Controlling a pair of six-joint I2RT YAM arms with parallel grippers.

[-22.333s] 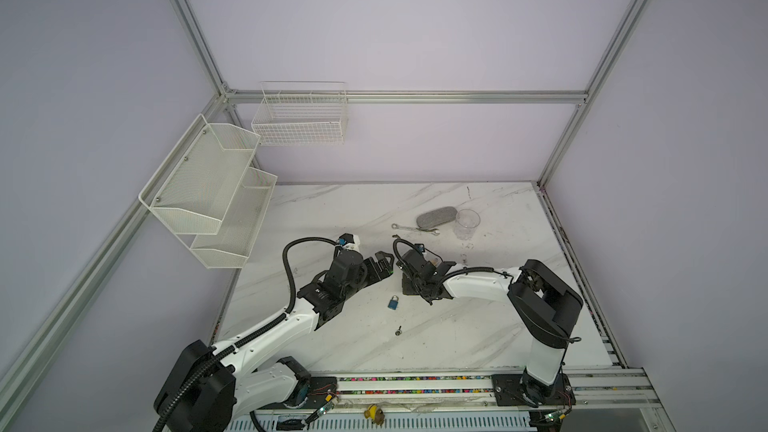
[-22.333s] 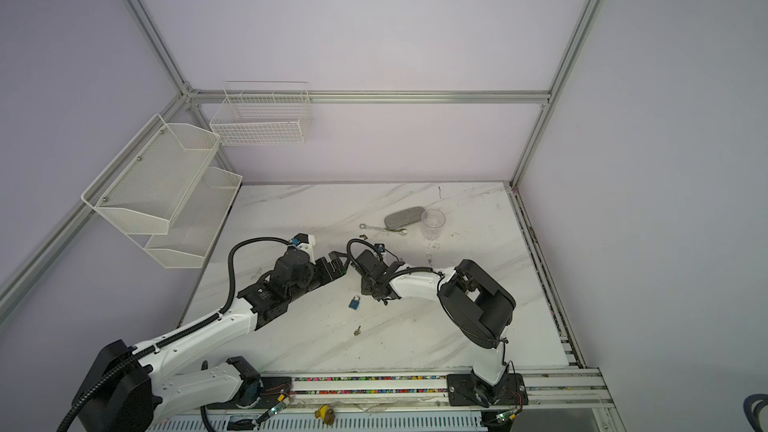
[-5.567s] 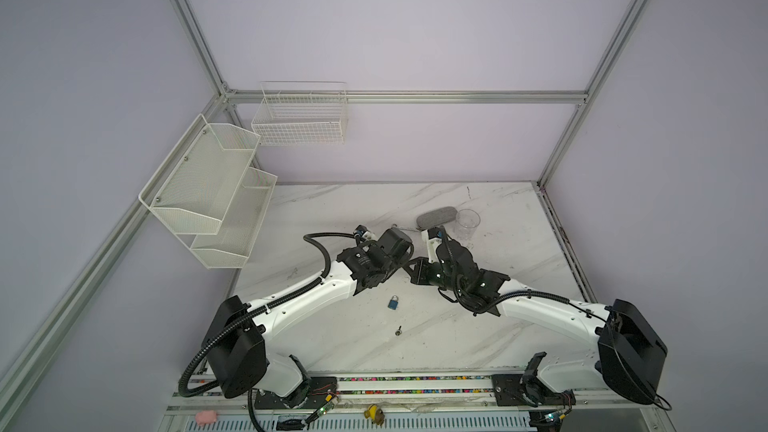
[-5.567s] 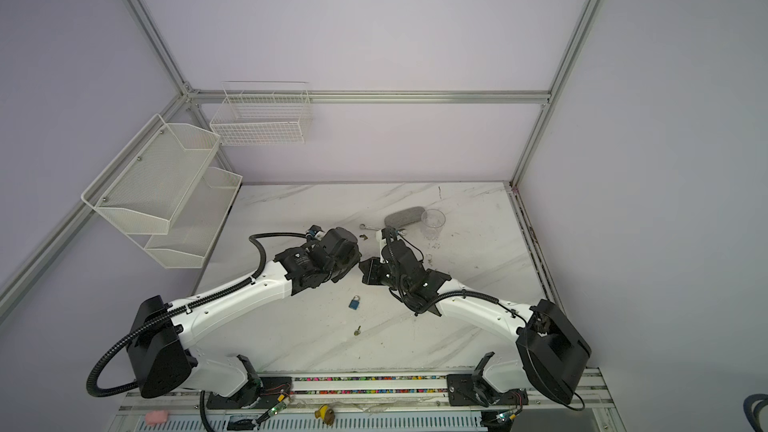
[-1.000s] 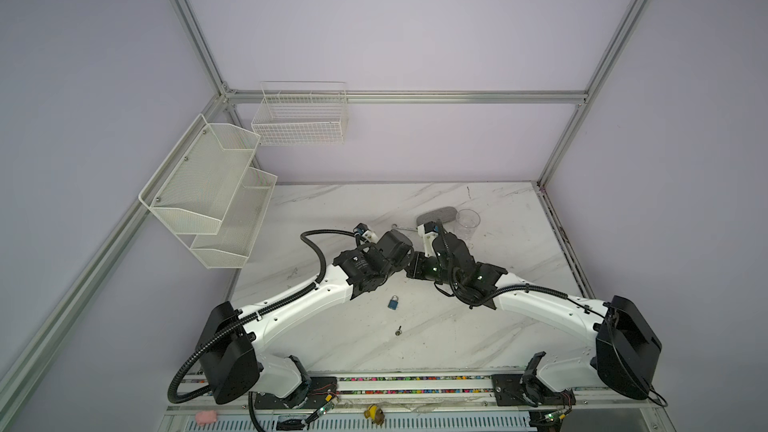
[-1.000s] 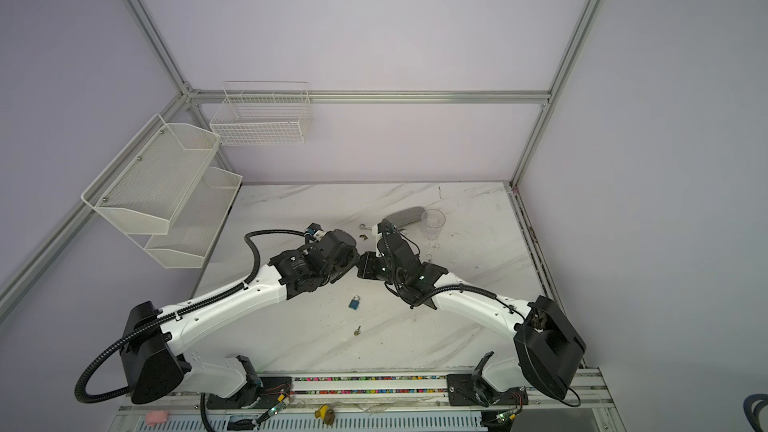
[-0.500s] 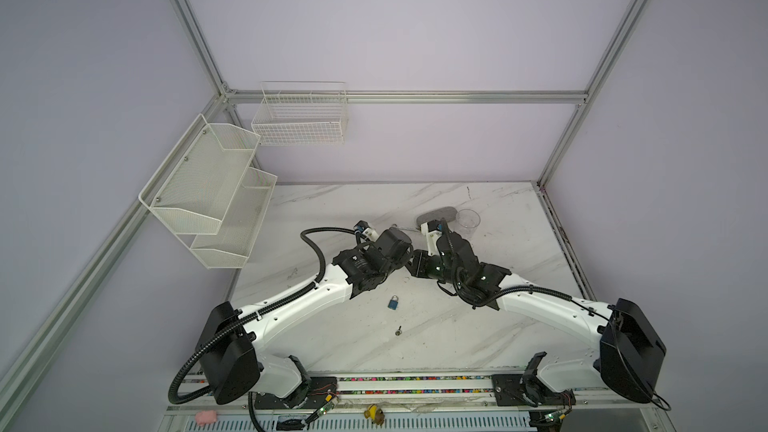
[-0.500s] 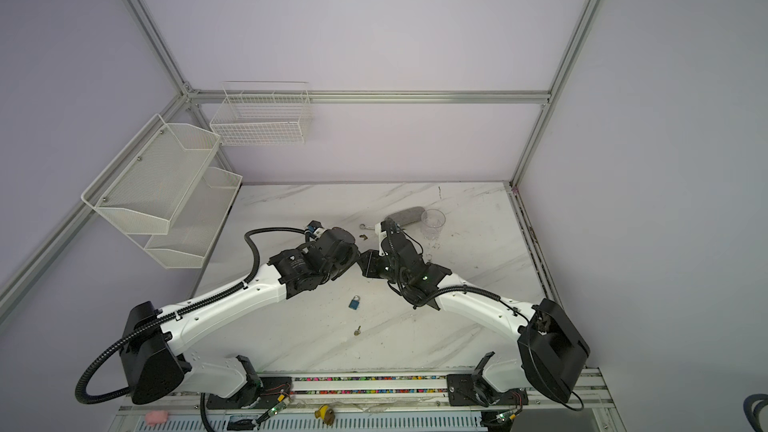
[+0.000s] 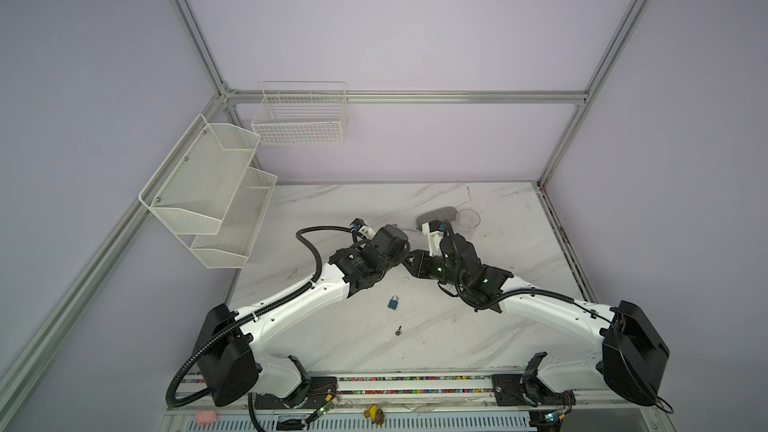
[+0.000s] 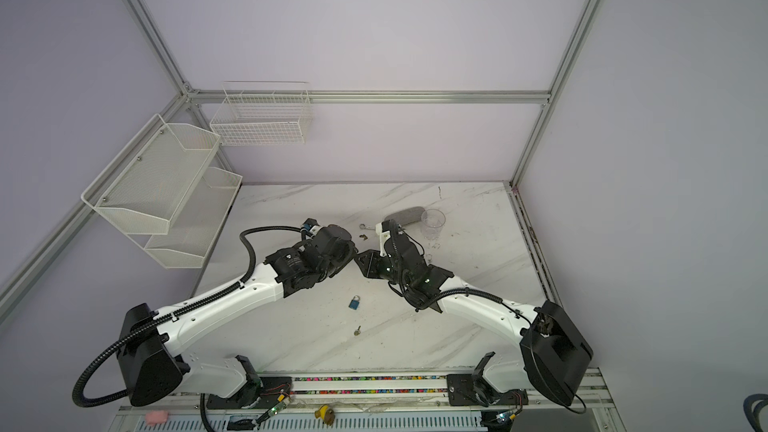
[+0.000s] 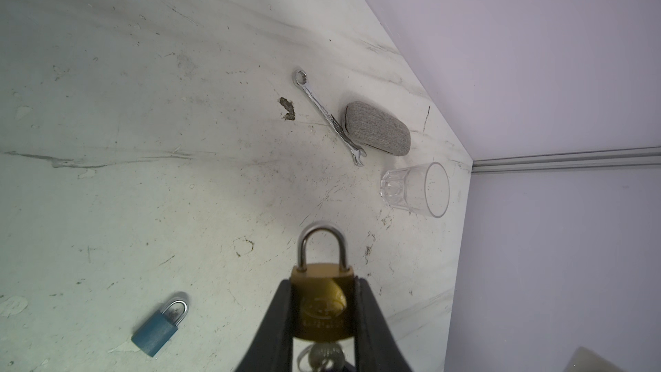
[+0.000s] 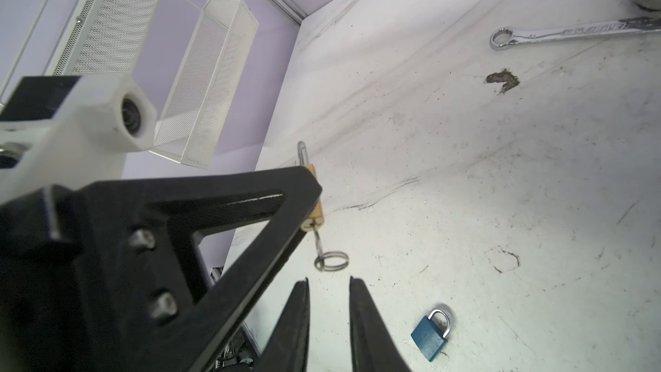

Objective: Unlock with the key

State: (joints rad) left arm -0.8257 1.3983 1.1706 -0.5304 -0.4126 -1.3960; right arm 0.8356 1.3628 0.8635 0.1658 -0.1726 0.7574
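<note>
The brass padlock [image 11: 322, 313] is clamped by its sides in the left claw [image 11: 323, 286], raised clear of the surface [image 9: 332, 209], with its shackle seated at both legs. A key [image 12: 317, 239] is lodged in its keyway, and a wire ring [image 12: 331, 261] is hung from the key's head. The right claw [image 12: 329, 280] is held just beside that ring, its 2 fingers apart with nothing gripped between them. A blue padlock [image 9: 394, 303] and 1 loose key [image 9: 399, 330] are left flat on the surface nearer the front.
</note>
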